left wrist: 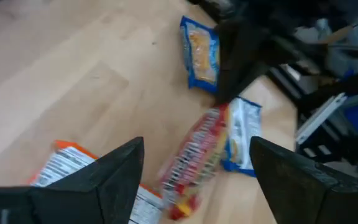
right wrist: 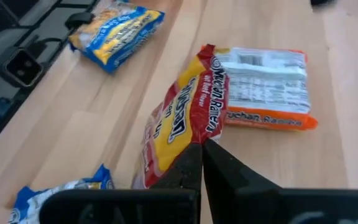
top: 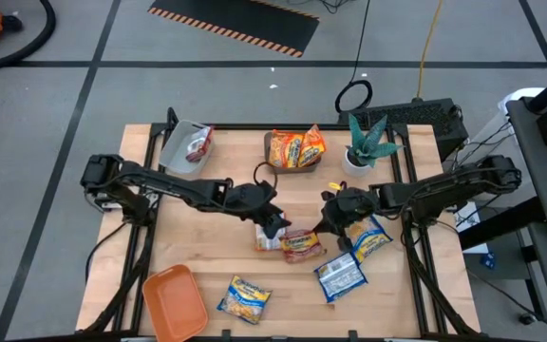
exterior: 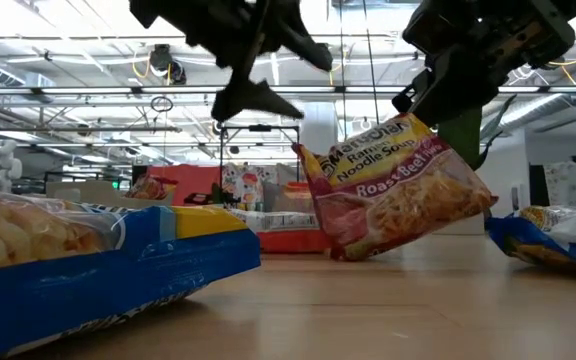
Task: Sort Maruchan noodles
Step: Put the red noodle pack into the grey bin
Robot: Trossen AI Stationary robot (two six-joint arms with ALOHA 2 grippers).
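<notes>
Both arms meet near the middle of the wooden counter point(top: 207, 247). The right gripper point(right wrist: 201, 155) has its fingers pinched tight on a corner of a red Maruchan roast-beef packet point(exterior: 398, 185), which hangs tilted with its lower edge touching the wood (the low view shows the label plainly). From above, this packet point(top: 302, 245) lies just at 6 o'clock of the counter's centre.

The left gripper point(top: 272, 220) hovers just at 10 o'clock of that red packet, fingers spread wide with nothing between them; its wrist view shows the two dark fingers point(left wrist: 114, 171) parted over the wood. Under and beside it lies an orange packet point(right wrist: 266, 87), white back up, touching the red one.

A blue-and-yellow packet point(top: 372, 237) rests at 3 o'clock of the red one, under the right arm. Another blue packet, white back up point(top: 339, 276), sits toward 5 o'clock. A third blue-and-yellow packet point(top: 245, 298) lies near the front edge at 7 o'clock, just beside the orange tray point(top: 174, 302) in the front-left corner.

At 12 o'clock, along the far edge, a small box point(top: 294, 163) holds a few orange packets point(top: 295, 147). At 10 o'clock a clear bin point(top: 180, 144) holds a red packet point(top: 198, 145). A potted green plant point(top: 368, 142) stands at 1 o'clock.
</notes>
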